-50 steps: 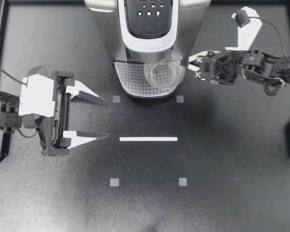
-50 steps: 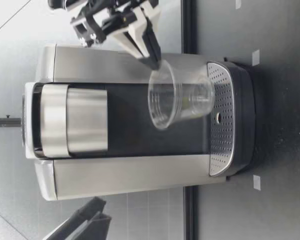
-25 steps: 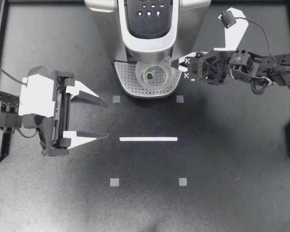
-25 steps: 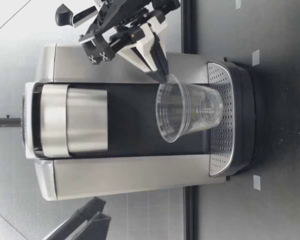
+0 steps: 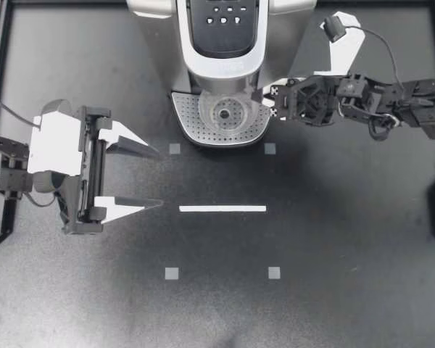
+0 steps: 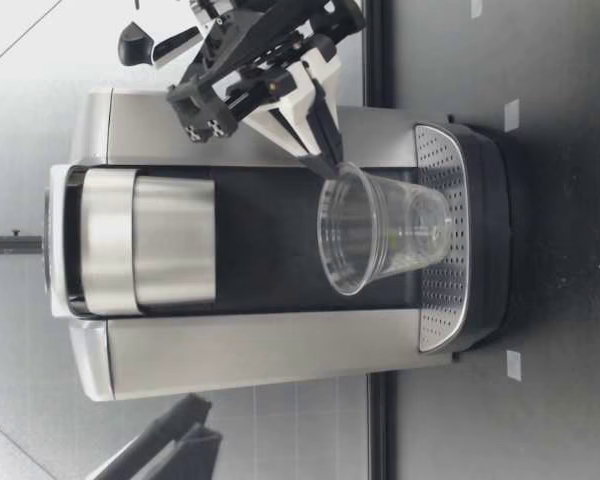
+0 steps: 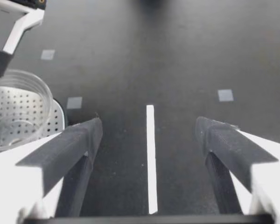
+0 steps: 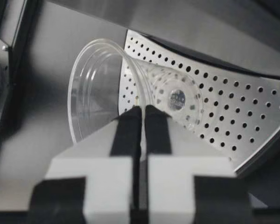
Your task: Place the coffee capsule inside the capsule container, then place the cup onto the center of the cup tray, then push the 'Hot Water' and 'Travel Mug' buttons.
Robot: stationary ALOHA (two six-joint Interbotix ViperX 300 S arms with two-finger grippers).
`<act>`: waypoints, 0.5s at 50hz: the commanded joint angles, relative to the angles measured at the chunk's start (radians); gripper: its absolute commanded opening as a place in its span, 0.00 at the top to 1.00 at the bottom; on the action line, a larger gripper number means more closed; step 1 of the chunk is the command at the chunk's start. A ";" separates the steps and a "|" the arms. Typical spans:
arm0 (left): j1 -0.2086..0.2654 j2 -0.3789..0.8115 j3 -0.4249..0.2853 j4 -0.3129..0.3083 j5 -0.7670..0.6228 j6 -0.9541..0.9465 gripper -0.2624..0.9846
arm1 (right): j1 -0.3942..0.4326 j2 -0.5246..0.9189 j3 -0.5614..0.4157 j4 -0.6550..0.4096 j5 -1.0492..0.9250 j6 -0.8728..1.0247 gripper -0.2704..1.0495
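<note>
Cup, pinched at its rim by right pincer, seemingly touches tray; left pincer gapes wide.

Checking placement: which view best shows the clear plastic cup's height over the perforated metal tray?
Low view: the clear plastic cup is side-on, base near the tray. Top looks into it; right wrist shows the right gripper pinching its rim; left wrist, part.

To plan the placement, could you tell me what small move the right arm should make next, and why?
Probably lower and level the cup onto the cup tray before releasing: my right pincer is shut on its rim, and the low view shows the cup tilted, not yet sitting flat.
</note>
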 commanded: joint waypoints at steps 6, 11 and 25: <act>0.002 -0.017 -0.006 -0.002 -0.006 -0.002 0.20 | 0.005 -0.002 -0.034 0.002 -0.005 -0.002 0.74; 0.002 -0.021 -0.005 -0.003 -0.006 -0.003 0.20 | 0.005 0.009 -0.043 0.002 -0.003 -0.002 0.73; 0.002 -0.046 0.012 -0.006 -0.006 -0.002 0.20 | 0.005 0.015 -0.054 0.002 0.020 -0.002 0.50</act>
